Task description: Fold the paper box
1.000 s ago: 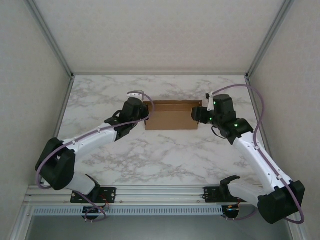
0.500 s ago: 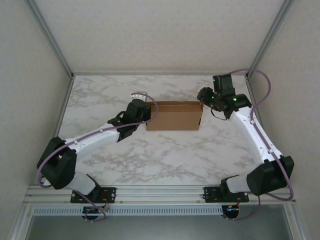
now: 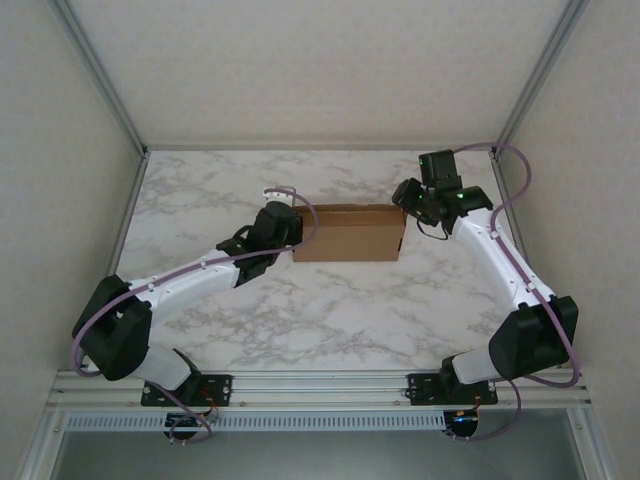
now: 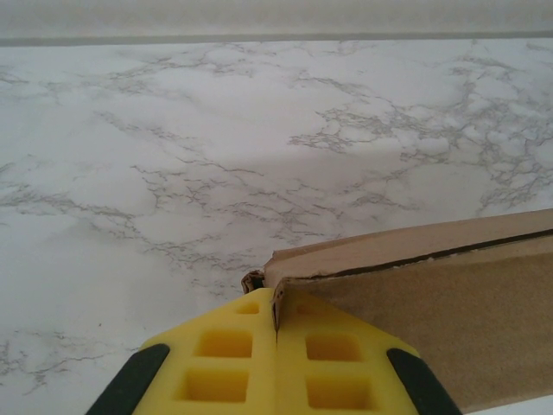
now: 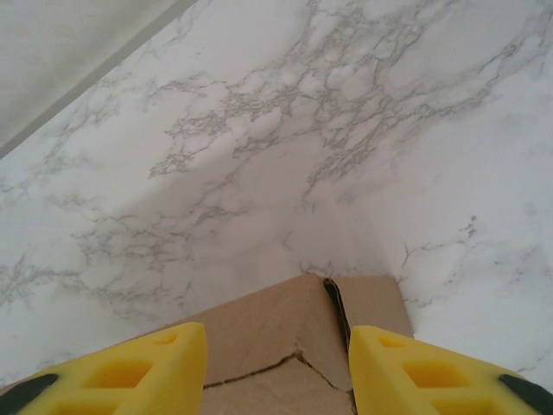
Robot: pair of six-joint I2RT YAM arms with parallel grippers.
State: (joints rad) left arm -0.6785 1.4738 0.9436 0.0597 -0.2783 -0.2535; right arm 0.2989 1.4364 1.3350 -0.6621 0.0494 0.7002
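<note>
One paper box (image 3: pixel 348 232) lies on the marble table (image 3: pixel 330 310), toward its far side and between the two arms. It appears still upright and open at the top, so the step in hand is judged to be the closing of its top. The left end is pinched by the left gripper (image 3: pixel 292 228): in the left wrist view its yellow fingers (image 4: pixel 233 354) are pressed together with a cardboard edge caught in the seam between them. The right gripper (image 3: pixel 405 200) is held over the far right corner, spread wide and gripping nothing; a slit and loose seams are seen in the corner below it. The next move is judged to call for that corner being pressed or tucked shut while the left end is steadied. Counted: one box, two grippers, one table
</note>
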